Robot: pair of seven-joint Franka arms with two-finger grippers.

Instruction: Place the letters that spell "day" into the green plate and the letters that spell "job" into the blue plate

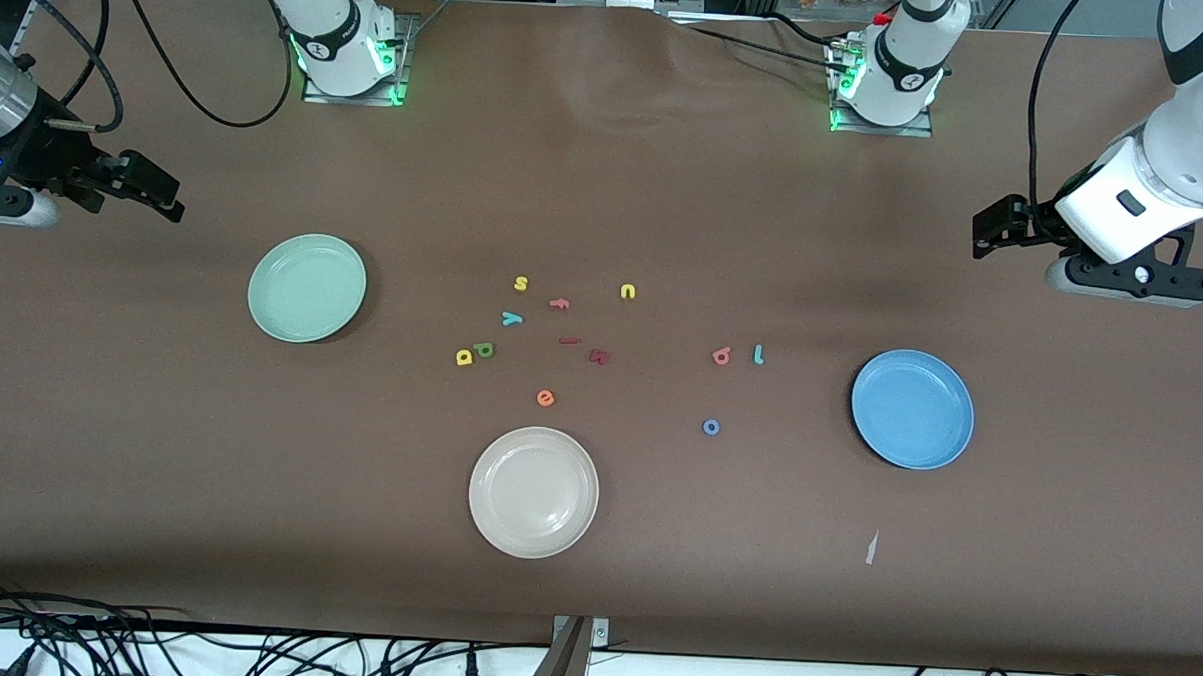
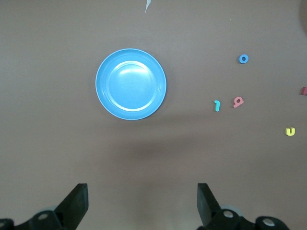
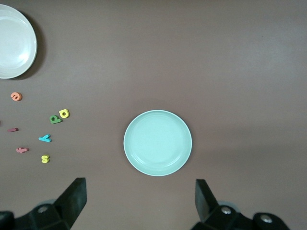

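Three round plates sit on the bench: one green plate (image 1: 306, 288), one blue plate (image 1: 912, 409), one cream-white plate (image 1: 533, 492). Eleven small foam letters lie between them: three yellow, two teal, one dark green, one blue, one orange, one salmon-pink, and two pink or reddish. One further flat reddish piece lies among them.

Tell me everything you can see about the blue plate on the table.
The blue plate is round, medium blue, with a shallow raised rim and a smooth, slightly glossy surface that looks like plastic. It lies flat and upright on the brown table toward the left arm's end, and nothing is in it. No letter touches it; the nearest ones, a teal j, a pink b and a blue o, lie apart from it toward the table's middle. Neither gripper touches it.
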